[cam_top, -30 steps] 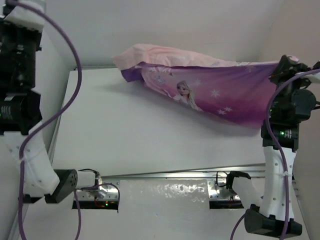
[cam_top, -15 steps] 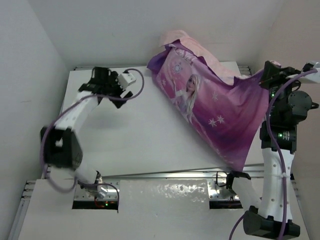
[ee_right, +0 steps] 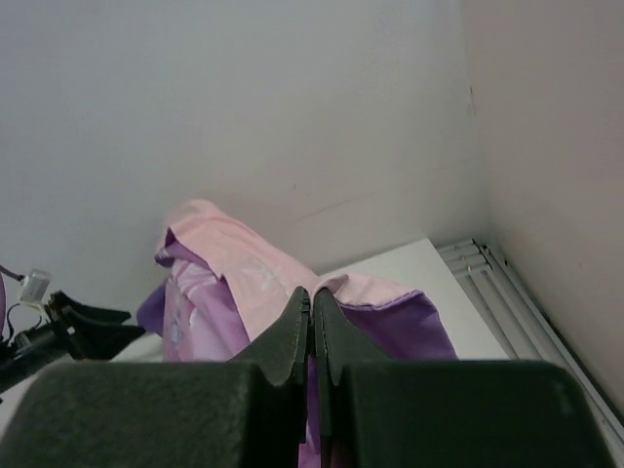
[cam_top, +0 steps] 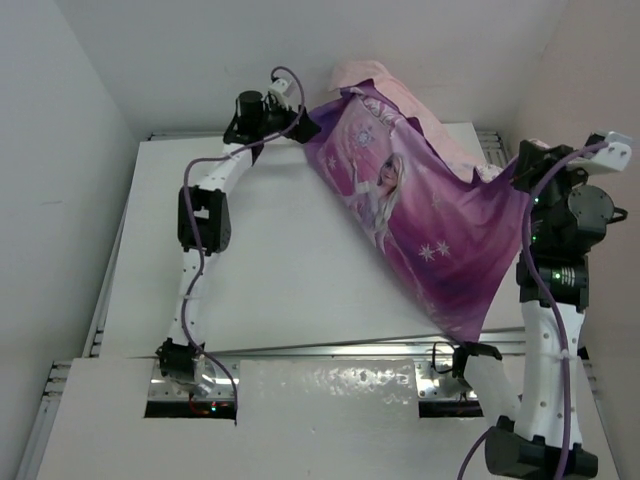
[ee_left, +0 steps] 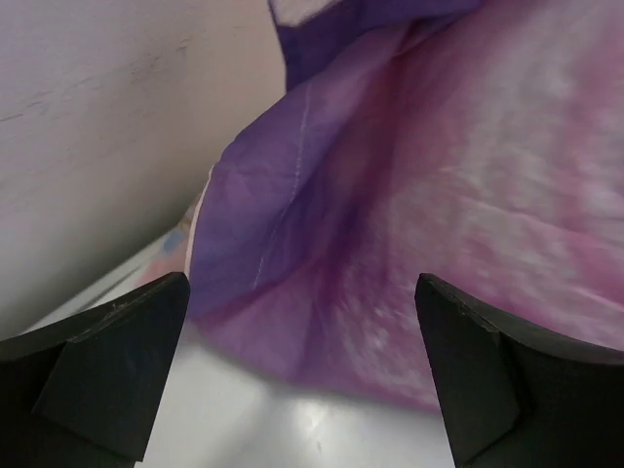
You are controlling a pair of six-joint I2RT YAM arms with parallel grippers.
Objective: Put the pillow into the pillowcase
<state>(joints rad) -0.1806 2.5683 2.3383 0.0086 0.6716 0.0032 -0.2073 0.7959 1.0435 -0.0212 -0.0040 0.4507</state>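
Observation:
The pillowcase point(cam_top: 420, 220), purple with a blonde princess print, hangs slantwise over the back right of the table, its pale pink side point(cam_top: 365, 75) bunched against the back wall. My right gripper point(cam_top: 522, 160) holds its right end up; in the right wrist view that gripper point(ee_right: 312, 297) is shut on the pink and purple hem point(ee_right: 390, 292). My left gripper point(cam_top: 305, 125) reaches to the cloth's far left corner. It stands open point(ee_left: 302, 292), with purple fabric point(ee_left: 409, 175) just beyond the fingertips and nothing between them. The pillow is not in view.
The white table point(cam_top: 250, 260) is boxed in by white walls on the left, back and right. A metal rail point(cam_top: 490, 140) runs along its right edge and another point(cam_top: 350, 348) along its near edge. The left arm's purple cable point(cam_top: 200, 170) loops above the table.
The left gripper has opened and the left arm has swung from the near left to the pillowcase's far corner. The cloth, stretched level before, now hangs steeply from the right gripper.

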